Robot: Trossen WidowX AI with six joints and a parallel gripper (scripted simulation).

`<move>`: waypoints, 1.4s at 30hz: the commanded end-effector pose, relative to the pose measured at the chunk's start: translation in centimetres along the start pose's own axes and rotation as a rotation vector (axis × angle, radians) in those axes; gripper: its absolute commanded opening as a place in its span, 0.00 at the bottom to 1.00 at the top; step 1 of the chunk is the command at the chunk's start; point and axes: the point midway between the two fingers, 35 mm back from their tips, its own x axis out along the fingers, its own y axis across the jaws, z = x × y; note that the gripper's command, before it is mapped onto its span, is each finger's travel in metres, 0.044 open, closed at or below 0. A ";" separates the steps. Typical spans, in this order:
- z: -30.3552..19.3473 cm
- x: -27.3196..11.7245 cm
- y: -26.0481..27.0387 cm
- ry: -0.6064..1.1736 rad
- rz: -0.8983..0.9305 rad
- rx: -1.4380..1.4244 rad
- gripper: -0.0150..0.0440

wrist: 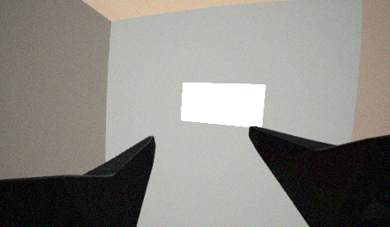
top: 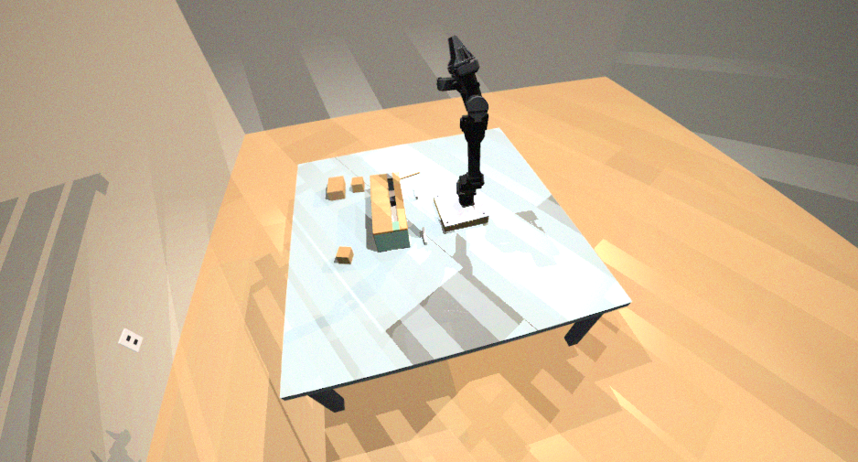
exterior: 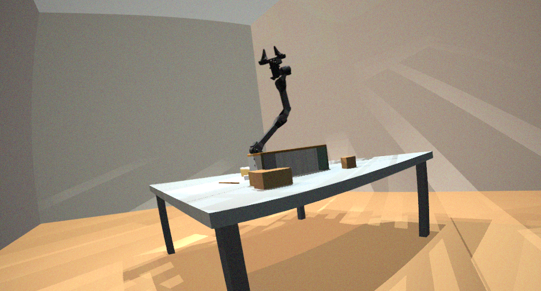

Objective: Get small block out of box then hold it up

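Observation:
My gripper (top: 454,42) (exterior: 269,49) (wrist: 202,136) is open and empty, raised high above the table with its fingers pointing up. The wrist view shows only walls and a bright white panel between and beyond the fingers. The box (top: 380,209) (exterior: 297,162) stands upright on the table (top: 359,332) (exterior: 181,191), with a tan top and a dark green end. A long opening runs along its top, with dark and pale parts showing inside. I cannot make out the small block on the shelf.
Two tan blocks (top: 336,188) (top: 358,184) stand beyond the box's left side in the top view, and another tan block (top: 344,255) (exterior: 348,162) stands apart. A thin stick (top: 410,175) (exterior: 229,182) lies near the box's far end. Small pale pieces (top: 415,194) (top: 423,235) stand between box and arm base (top: 462,213).

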 end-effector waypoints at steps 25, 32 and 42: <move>8.3 0.2 34.1 0.112 1.019 1.372 0.93; 14.7 -2.8 38.4 0.183 1.301 1.626 0.93; 24.9 -11.5 43.6 0.576 1.908 1.814 0.93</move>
